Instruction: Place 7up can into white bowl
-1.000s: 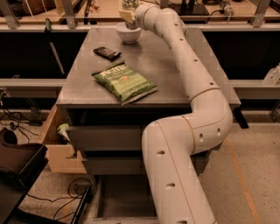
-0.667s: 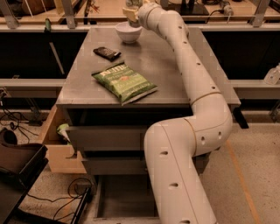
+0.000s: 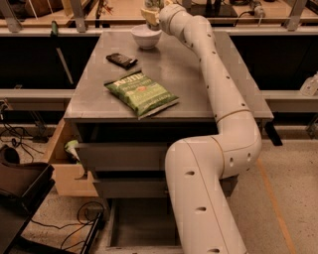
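White bowl (image 3: 146, 37) at the bench's (image 3: 189, 84) far edge, 7up can (image 3: 150, 13) hanging just above it.
My gripper (image 3: 153, 11) clasps the can mid-body; it's light, thin-walled, slick, so I judge a gentle squeeze suits.

Warm, dim overhead light; dull sheen on the table (image 3: 179, 59); dark shadow beneath it; the gripper (image 3: 151, 15), at the far end over the white bowl (image 3: 146, 36), looks slightly blurred.

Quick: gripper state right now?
Gripper: above the white bowl at the table's far end, closed on the 7up can.
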